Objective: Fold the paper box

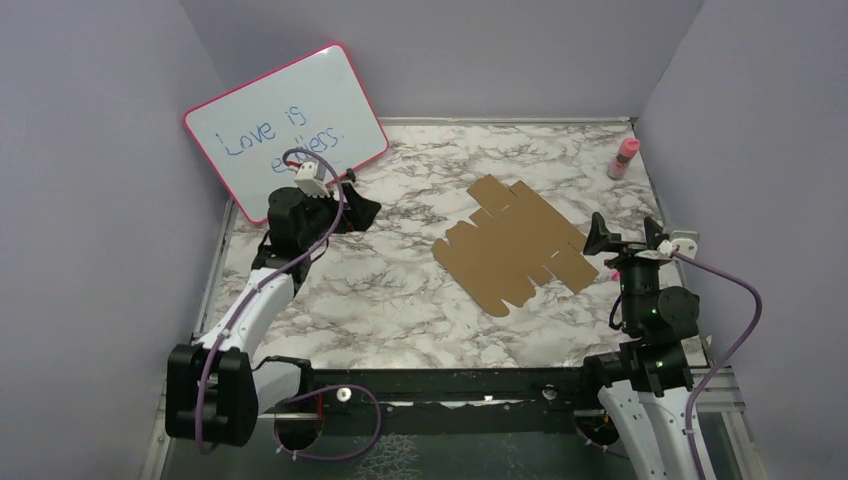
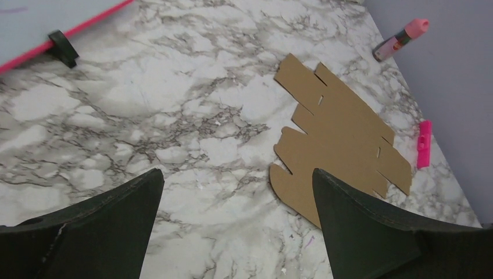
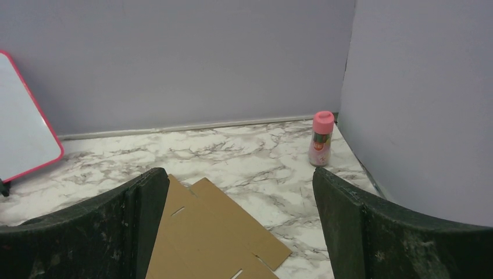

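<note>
Left gripper [image 2: 235,172] wide apart | paper box [image 2: 340,136] corner hidden behind it

Whiteboard [image 1: 285,125], pink frame, propped at far left: blue handwriting, two lines. Top line reads "Love is". Second line begins "e", ends "ess." with full stop; middle letters hidden behind purple cable [image 1: 300,157] in top view. Wrist views catch only part of board; no letters legible there. Pink-capped bottle [image 3: 321,139], far right corner: label with coloured print, too small and blurred to read.
</note>
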### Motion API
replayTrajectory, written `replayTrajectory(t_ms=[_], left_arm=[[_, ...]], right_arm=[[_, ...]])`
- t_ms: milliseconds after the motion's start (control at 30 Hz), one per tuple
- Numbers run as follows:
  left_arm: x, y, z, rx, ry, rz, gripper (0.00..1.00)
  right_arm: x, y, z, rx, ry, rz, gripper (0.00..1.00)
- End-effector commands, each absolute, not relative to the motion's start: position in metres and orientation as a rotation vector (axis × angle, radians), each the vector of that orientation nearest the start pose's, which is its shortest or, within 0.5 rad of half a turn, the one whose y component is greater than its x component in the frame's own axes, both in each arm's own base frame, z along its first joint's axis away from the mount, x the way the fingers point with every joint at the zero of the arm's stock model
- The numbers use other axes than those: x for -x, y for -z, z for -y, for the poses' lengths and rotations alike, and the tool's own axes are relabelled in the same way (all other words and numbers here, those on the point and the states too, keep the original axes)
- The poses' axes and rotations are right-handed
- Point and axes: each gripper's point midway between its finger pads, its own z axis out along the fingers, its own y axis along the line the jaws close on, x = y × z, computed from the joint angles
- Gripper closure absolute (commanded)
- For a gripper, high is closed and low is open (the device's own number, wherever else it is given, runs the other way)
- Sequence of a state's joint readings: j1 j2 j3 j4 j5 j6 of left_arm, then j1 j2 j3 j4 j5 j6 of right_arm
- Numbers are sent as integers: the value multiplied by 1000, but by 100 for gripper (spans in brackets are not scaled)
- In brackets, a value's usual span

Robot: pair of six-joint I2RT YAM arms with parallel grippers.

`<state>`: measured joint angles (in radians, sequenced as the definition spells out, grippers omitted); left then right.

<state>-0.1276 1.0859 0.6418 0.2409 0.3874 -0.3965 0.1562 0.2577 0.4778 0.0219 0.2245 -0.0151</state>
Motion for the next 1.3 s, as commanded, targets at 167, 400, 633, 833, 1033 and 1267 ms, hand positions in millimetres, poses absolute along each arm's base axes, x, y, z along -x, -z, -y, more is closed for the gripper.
replayTrajectory(t_ms=[167,400,633,833,1033,1267], left_arm=[[-349,-168,229,-145,1045,-2017,1],[-354,-140,300,-273,1186,-2126,1],[-354,-96,340,-334,1265,-2253,1],[-337,-63,340,-325,1271,-2358,1],[-313,-53,324,-275,1241,-2412,1],[-270,-50,292,-167,1188,-2464,1]], right_arm=[[-236,-320,-4,-65,-11,-1279,0],[-235,-321,-4,-60,-15,-1274,0],[-235,-320,-5,-57,-16,-1279,0],[-240,-319,-16,-43,-81,-1312,0],[-267,-292,-43,-61,-244,-1510,0],[-302,-226,-89,-83,-510,-1784,0]])
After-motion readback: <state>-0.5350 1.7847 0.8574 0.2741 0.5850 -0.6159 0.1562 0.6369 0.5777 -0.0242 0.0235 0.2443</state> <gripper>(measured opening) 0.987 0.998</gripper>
